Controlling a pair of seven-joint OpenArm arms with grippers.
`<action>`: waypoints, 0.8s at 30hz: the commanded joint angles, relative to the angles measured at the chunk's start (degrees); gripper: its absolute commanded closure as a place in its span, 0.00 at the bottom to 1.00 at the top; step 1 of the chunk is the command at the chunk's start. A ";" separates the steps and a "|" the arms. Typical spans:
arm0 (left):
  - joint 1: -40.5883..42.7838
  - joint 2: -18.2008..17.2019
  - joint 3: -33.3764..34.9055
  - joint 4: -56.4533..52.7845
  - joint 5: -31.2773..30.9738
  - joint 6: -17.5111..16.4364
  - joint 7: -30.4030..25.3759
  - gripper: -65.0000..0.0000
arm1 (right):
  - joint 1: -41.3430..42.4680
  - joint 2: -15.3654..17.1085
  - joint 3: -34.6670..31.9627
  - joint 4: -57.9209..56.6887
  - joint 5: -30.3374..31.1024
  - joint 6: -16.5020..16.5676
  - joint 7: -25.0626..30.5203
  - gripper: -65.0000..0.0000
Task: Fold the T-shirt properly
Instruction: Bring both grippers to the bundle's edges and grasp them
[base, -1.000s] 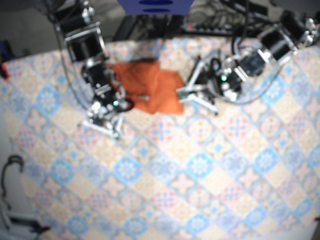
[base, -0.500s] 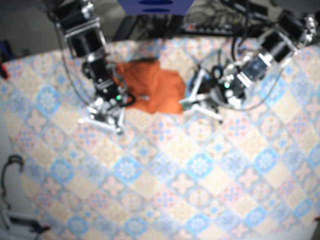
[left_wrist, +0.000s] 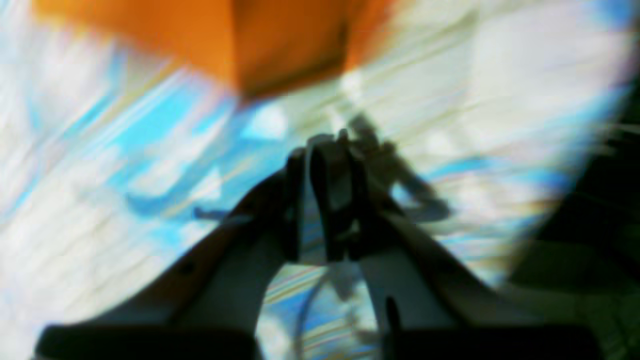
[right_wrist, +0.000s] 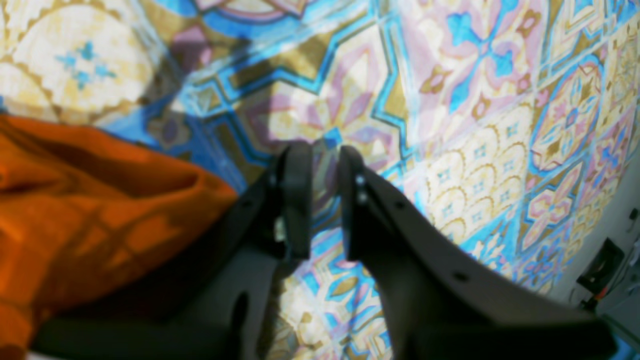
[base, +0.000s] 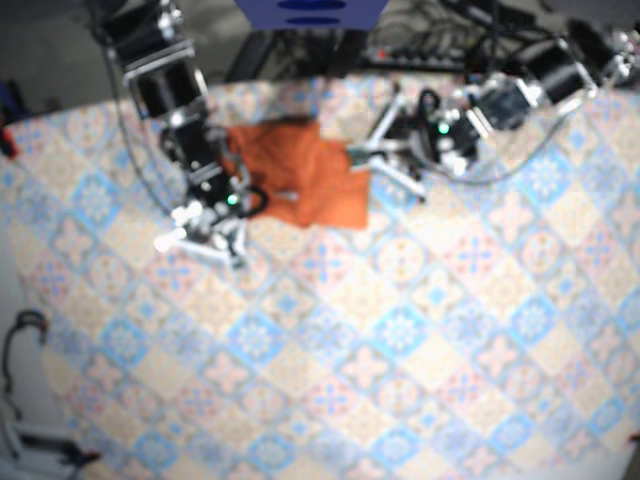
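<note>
Item one, largest: the patterned tablecloth (base: 400, 340), covering the whole work surface. Item two: the orange T-shirt (base: 305, 175), lying bunched in a partly doubled heap at the far side of the table, between my two arms. I judge it light, soft and limp — it will sag and drag rather than hold a shape, so I would pinch it at a hem corner or a shoulder seam, one layer only, and lift low. Item three: the right gripper (right_wrist: 322, 200), over bare cloth just beside the shirt's rumpled edge, jaws drawn near together with a slim gap, nothing between them. Item four: the left gripper (left_wrist: 322, 200), pointing toward a corner of the shirt but apart from it — the view is smeared, but I can tell its jaws are nearly shut.
</note>
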 joint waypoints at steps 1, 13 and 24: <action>-0.73 0.05 0.15 0.98 0.16 0.03 0.94 0.89 | 0.29 0.33 0.16 -0.37 1.96 1.17 -2.13 0.83; -3.90 7.87 0.94 -2.01 0.60 0.03 2.52 0.89 | 0.03 0.33 0.16 0.25 1.96 1.17 -2.39 0.83; -4.95 8.14 0.50 -2.89 8.07 0.03 2.08 0.89 | -3.13 0.33 -0.19 3.77 1.96 1.17 -3.18 0.83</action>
